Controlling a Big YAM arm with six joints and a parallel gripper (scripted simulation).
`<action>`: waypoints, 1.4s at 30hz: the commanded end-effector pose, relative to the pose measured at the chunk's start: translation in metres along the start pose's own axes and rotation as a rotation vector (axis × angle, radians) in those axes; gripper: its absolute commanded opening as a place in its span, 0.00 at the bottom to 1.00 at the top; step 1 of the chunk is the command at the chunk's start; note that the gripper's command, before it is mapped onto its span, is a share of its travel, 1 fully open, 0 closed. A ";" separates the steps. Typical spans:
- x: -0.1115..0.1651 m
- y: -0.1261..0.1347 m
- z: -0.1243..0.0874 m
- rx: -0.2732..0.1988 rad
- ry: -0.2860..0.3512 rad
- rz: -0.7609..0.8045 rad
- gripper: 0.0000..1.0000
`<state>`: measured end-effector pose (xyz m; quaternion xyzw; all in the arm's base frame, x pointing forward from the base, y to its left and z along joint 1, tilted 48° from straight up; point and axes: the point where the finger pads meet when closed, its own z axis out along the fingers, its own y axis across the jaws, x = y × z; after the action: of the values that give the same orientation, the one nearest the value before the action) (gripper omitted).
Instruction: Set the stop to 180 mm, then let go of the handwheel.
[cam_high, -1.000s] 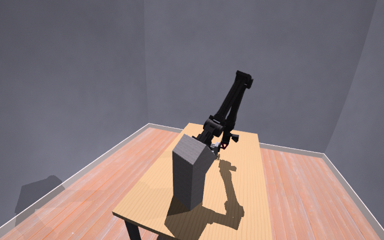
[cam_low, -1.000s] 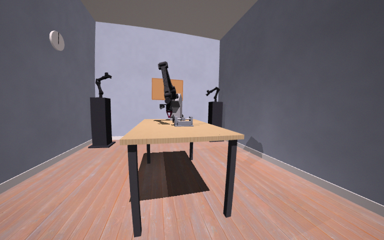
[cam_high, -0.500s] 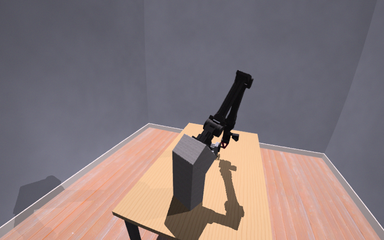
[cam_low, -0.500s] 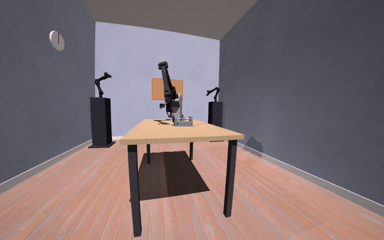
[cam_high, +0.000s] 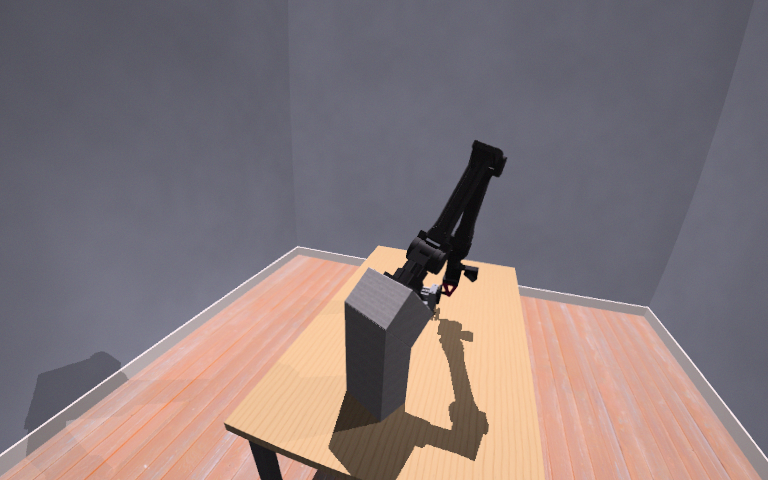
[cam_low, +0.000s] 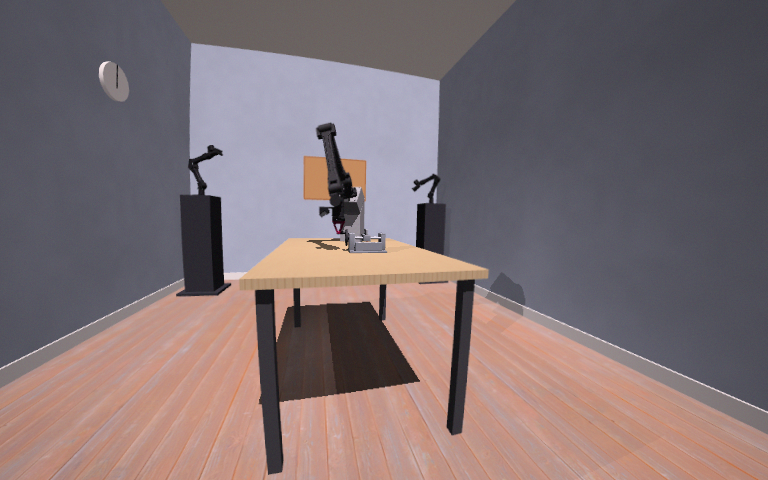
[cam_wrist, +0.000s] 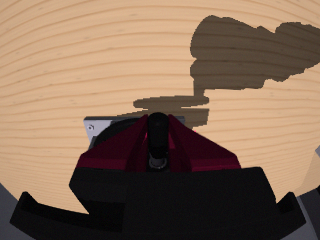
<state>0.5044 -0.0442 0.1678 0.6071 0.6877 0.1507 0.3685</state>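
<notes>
On the table (cam_high: 317, 396), a tall grey housing (cam_high: 376, 350) hides most of the stop fixture; right of it the black arm (cam_high: 470, 198) bends down, its pincer (cam_high: 448, 289) clenched on the handwheel (cam_wrist: 158, 135) at the fixture's far end

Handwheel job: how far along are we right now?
Done: the arm has reached the grey stop fixture and the tool is shut on a dark knob, apparently the handwheel. In hand: the setting itself; no view shows a scale, so I cannot tell how near 180 mm it is. Left: finishing the setting, then letting go.
</notes>
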 end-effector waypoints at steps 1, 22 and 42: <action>-0.003 0.033 -0.029 -0.073 -0.004 0.011 0.06; -0.003 0.045 -0.037 -0.076 -0.003 0.009 0.06; -0.003 0.051 -0.033 -0.098 -0.006 0.007 0.06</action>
<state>0.5054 -0.0422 0.1736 0.6101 0.6894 0.1440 0.3631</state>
